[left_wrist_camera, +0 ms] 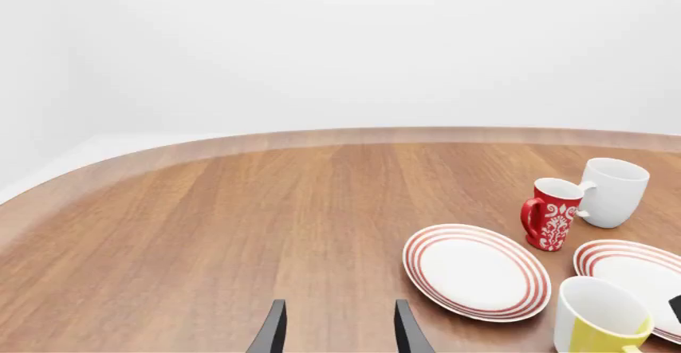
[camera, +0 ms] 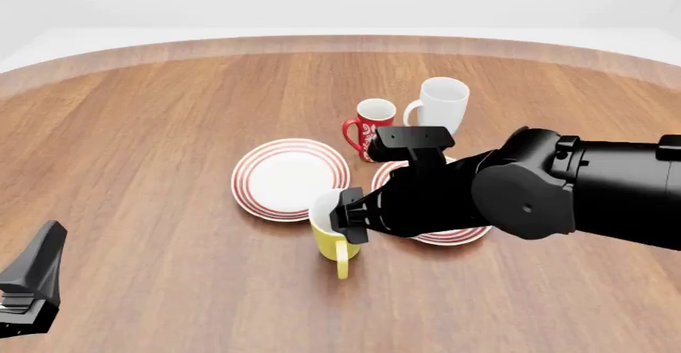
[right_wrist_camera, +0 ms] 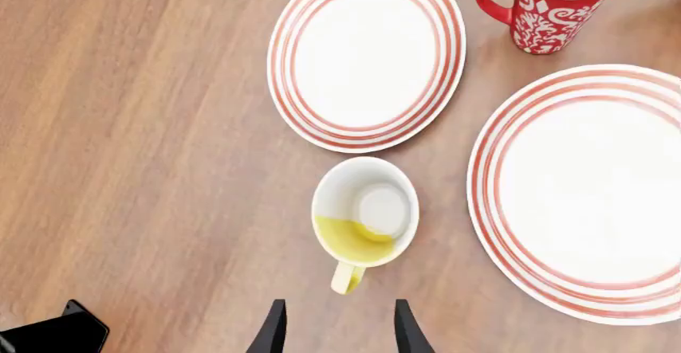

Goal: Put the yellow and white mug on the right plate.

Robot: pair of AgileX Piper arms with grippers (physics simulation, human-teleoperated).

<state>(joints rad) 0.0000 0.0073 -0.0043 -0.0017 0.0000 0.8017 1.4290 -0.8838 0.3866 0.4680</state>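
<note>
The yellow and white mug (right_wrist_camera: pixel 364 213) stands upright on the table, handle toward the arms' side, just in front of the gap between the two plates. It also shows as the mug (camera: pixel 330 240) and the mug (left_wrist_camera: pixel 596 319). The right plate (right_wrist_camera: pixel 585 201) lies beside it to the right; in the front view the right plate (camera: pixel 460 235) is mostly covered by my right arm. My right gripper (right_wrist_camera: pixel 338 331) hangs open above the mug's handle side, holding nothing; the front view shows the right gripper (camera: pixel 349 217) at the mug's rim. My left gripper (left_wrist_camera: pixel 340 331) is open over bare table, far left.
The left plate (camera: pixel 289 178) lies left of the mug. A red patterned mug (camera: pixel 371 126) and a taller white mug (camera: pixel 442 104) stand behind the plates. The left gripper (camera: pixel 32 289) sits at the near left corner. The table's curved far edge (camera: pixel 340 42) runs across the back.
</note>
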